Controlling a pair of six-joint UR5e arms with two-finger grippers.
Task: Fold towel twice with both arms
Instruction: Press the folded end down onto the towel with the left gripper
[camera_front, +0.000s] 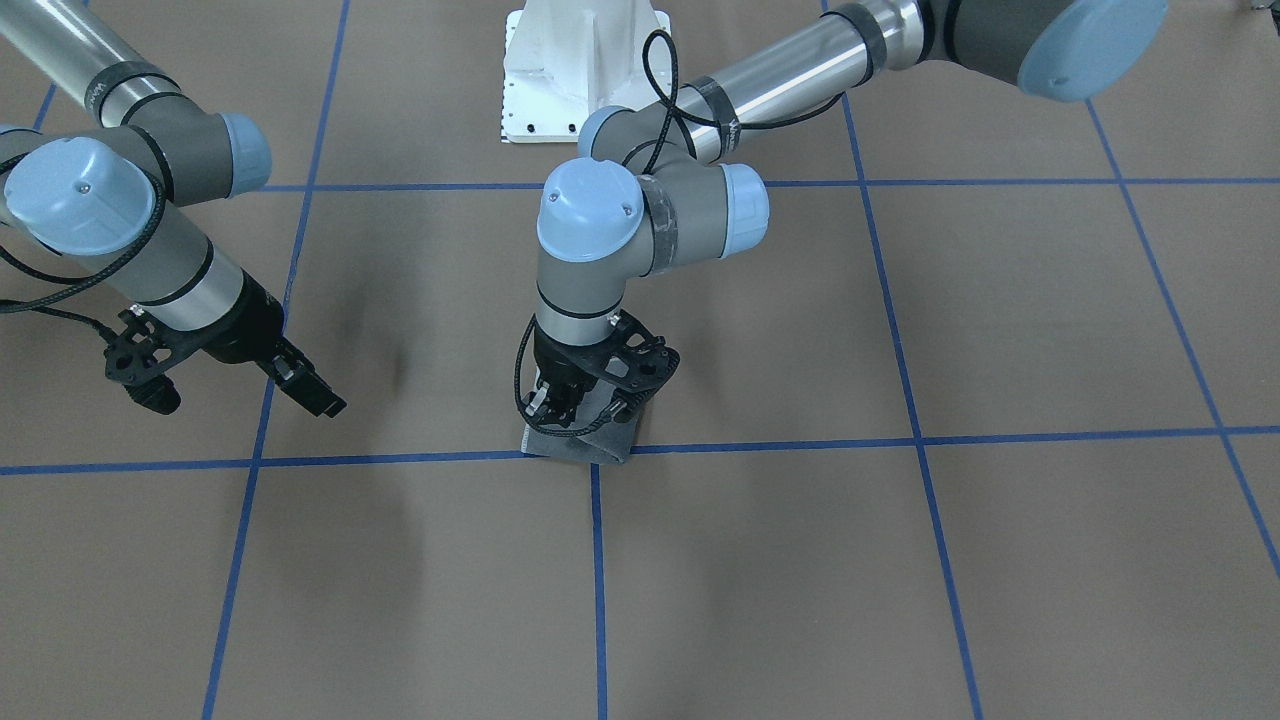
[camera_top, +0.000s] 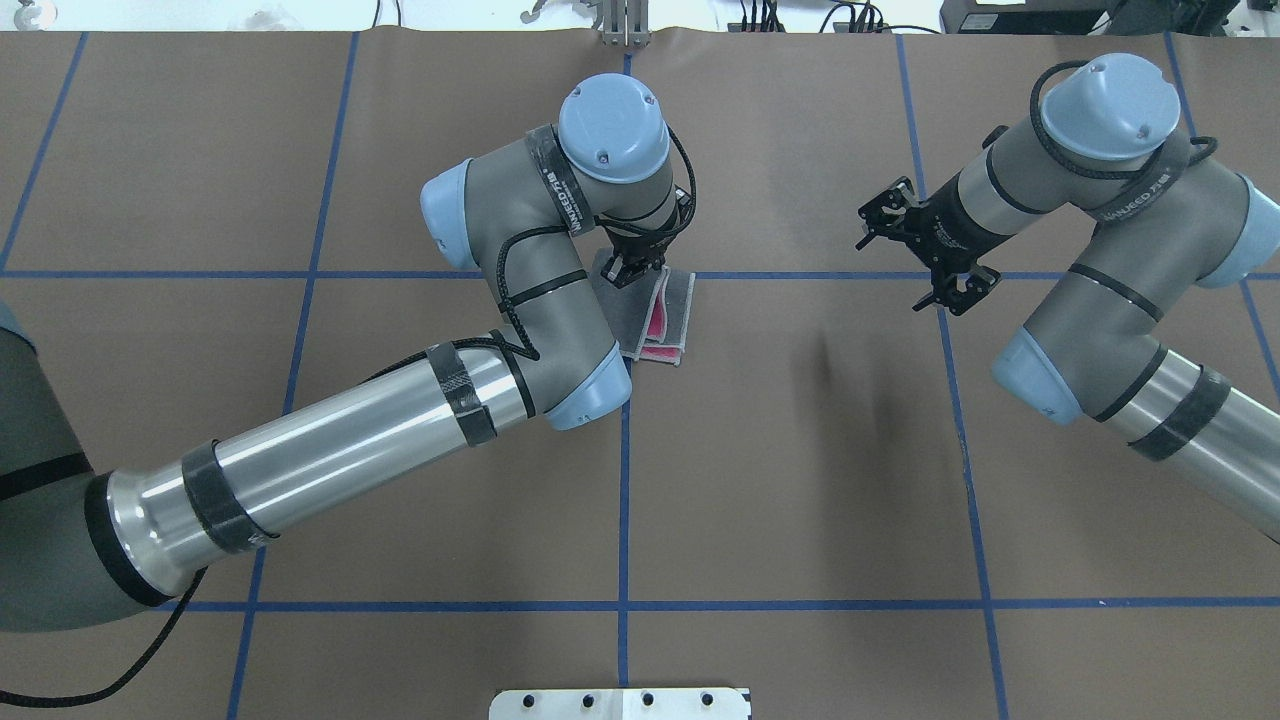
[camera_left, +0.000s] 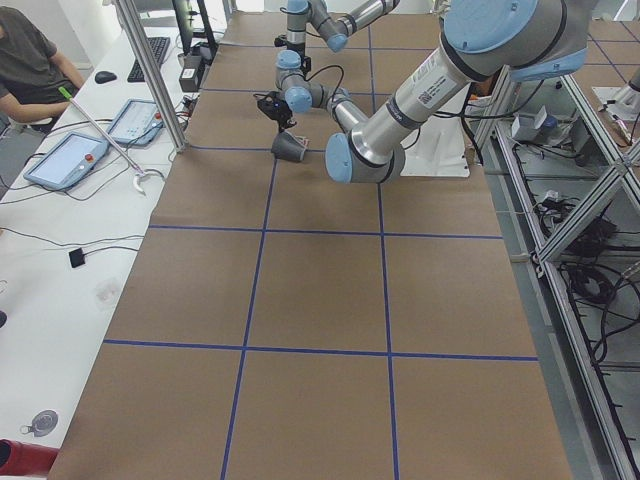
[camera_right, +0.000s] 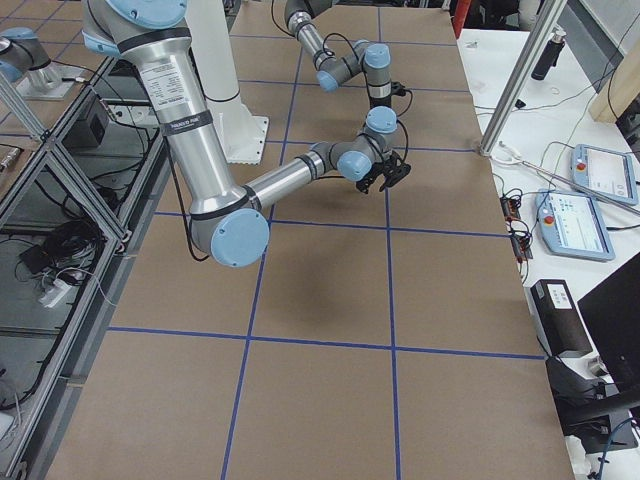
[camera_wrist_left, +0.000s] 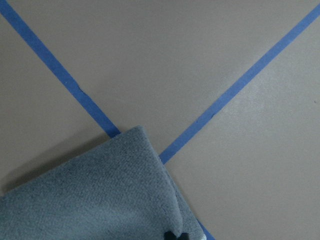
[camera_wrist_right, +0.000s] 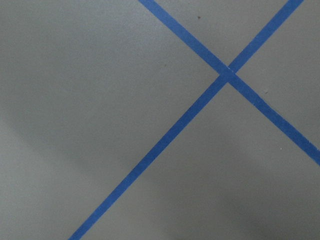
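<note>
The towel (camera_top: 678, 310) lies folded near the table's middle, dark grey outside, with pink showing between its layers. It also shows in the front view (camera_front: 590, 445) and, as grey cloth, in the left wrist view (camera_wrist_left: 100, 200). My left gripper (camera_top: 628, 268) stands straight down over the towel's far edge and is shut on it, holding that edge slightly raised (camera_front: 555, 400). My right gripper (camera_top: 957, 292) hangs empty above bare table well to the right of the towel, jaws apart; it also shows in the front view (camera_front: 315, 393). The right wrist view shows only table and tape.
Blue tape lines (camera_top: 624, 450) grid the brown table cover. The white pedestal (camera_front: 580, 70) stands at the robot's side of the table. A side bench with tablets (camera_left: 70, 160) and a seated person (camera_left: 30, 60) lie beyond the table's far edge.
</note>
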